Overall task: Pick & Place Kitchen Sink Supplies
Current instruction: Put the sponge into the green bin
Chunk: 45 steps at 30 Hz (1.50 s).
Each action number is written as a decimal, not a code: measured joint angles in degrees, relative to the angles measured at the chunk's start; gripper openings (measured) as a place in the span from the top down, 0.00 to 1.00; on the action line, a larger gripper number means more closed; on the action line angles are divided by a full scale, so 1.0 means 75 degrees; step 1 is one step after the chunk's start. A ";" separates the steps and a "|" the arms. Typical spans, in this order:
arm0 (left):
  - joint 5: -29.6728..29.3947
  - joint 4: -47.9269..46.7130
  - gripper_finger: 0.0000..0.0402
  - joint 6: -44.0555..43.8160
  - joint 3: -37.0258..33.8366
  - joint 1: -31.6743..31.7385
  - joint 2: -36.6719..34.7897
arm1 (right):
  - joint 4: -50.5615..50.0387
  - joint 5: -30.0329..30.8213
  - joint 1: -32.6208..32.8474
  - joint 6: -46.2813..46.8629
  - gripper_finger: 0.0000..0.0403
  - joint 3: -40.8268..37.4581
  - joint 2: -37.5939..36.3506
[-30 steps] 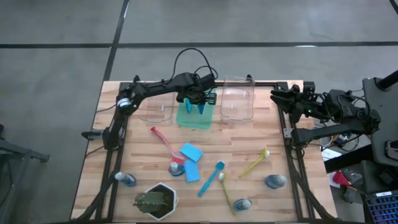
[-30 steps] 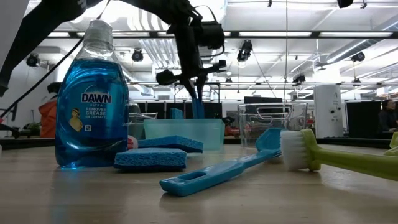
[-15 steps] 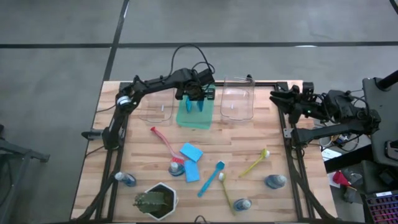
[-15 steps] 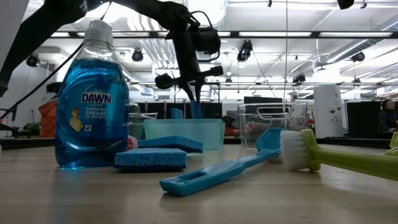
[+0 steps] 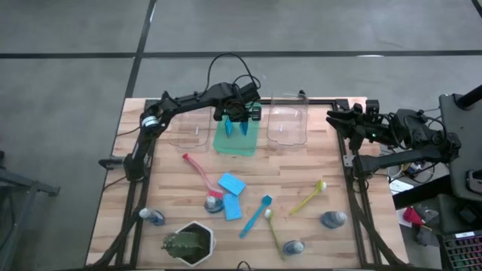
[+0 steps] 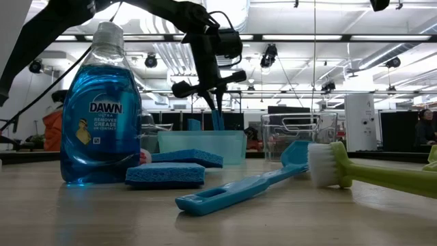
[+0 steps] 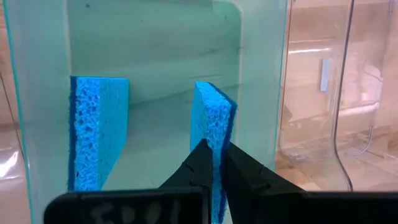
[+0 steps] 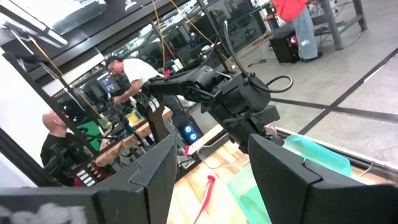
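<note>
Pale wooden planks make up the desk (image 5: pixel 301 173), which is framed by dark rails and stands on a grey floor crossed by dark lines. At its far edge a green tray (image 5: pixel 235 139) sits between two clear bins (image 5: pixel 287 126). Over the tray the left gripper (image 5: pixel 245 124) is held, its fingers (image 7: pixel 202 168) clamped on a blue sponge (image 7: pixel 214 146) that stands on edge inside the tray; a second sponge (image 7: pixel 98 140) stands upright beside it, apart from the first. The right gripper (image 5: pixel 334 117) is parked at the desk's right edge, its fingers (image 8: pixel 283 171) set apart and holding nothing.

Across the middle of the desk the remaining supplies are spread: a red brush (image 5: pixel 199 173), two flat blue sponges (image 5: pixel 232 184) lying close together, a blue brush (image 5: pixel 256 216) and two yellow-green brushes (image 5: pixel 309 197). Small blue bottles (image 5: pixel 334 219) are seen near the front edge, one at the left corner and two toward the right. A green plant in a white pot (image 5: pixel 188 245) stands at the front.

In the low view a blue soap bottle (image 6: pixel 101 109) stands by two flat sponges (image 6: pixel 166 174). Beyond the desk a large workshop hall with ceiling lights and hanging cables is visible, and in the right wrist view people are seen at benches there.
</note>
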 joint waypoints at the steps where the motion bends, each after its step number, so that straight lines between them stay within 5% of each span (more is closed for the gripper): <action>1: 0.0000 -0.0015 0.94 -0.0002 0.0000 -0.0001 0.0012 | 0.0005 0.0001 0.0000 -0.0001 0.52 0.0000 0.0000; 26: 0.0066 0.0172 0.94 0.0052 -0.0356 -0.0029 0.0092 | -0.0009 0.0018 0.0000 -0.0047 0.52 0.0000 0.0006; 45: 0.0124 0.0489 0.74 0.0008 -0.0370 -0.0032 0.0092 | -0.0032 0.0018 0.0000 -0.0061 0.52 0.0000 0.0006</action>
